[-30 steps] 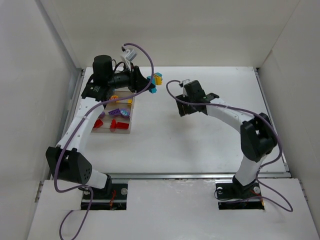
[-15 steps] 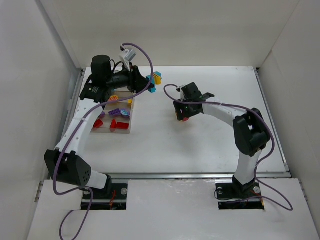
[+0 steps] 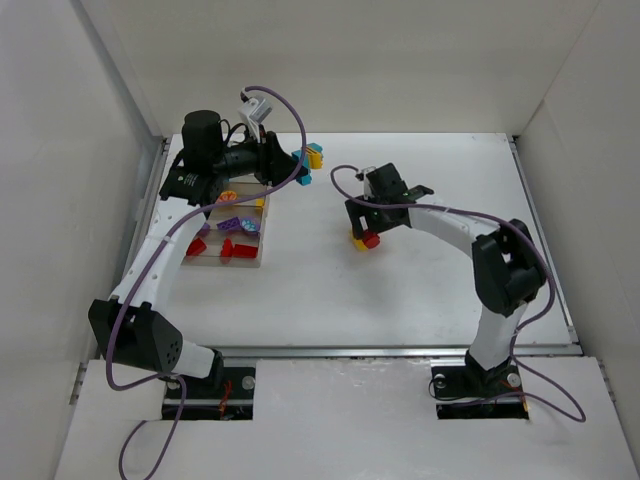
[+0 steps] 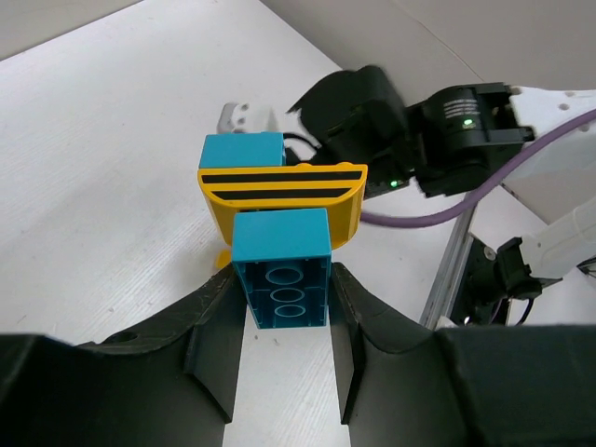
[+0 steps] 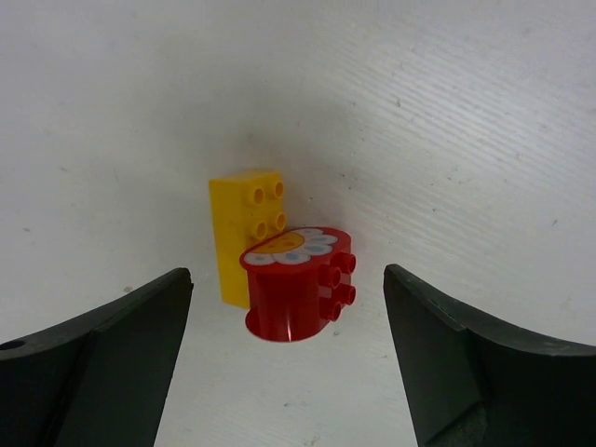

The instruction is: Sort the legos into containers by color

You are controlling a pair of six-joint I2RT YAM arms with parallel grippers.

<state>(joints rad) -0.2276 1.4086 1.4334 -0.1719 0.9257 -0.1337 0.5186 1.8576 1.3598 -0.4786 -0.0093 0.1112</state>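
My left gripper (image 3: 298, 168) is shut on a teal brick (image 4: 281, 277), the near end of a cluster with a yellow striped half-round piece (image 4: 279, 194) and a second teal brick (image 4: 240, 149). It holds this cluster (image 3: 312, 160) above the table, right of the organizer box (image 3: 246, 263). The box holds red, purple and yellow bricks. My right gripper (image 3: 376, 212) is open. Between its fingers, a red rounded brick with a flower print (image 5: 296, 291), joined to a yellow brick (image 5: 244, 233), lies on the table. This cluster also shows in the top view (image 3: 365, 238).
White walls enclose the table on the left, back and right. A metal rail (image 3: 400, 350) runs along the near edge. The right arm (image 4: 447, 130) shows beyond the held cluster in the left wrist view.
The right gripper moved slightly down. The red and yellow cluster came into view under it and now lies free on the table. The left arm has hardly moved.
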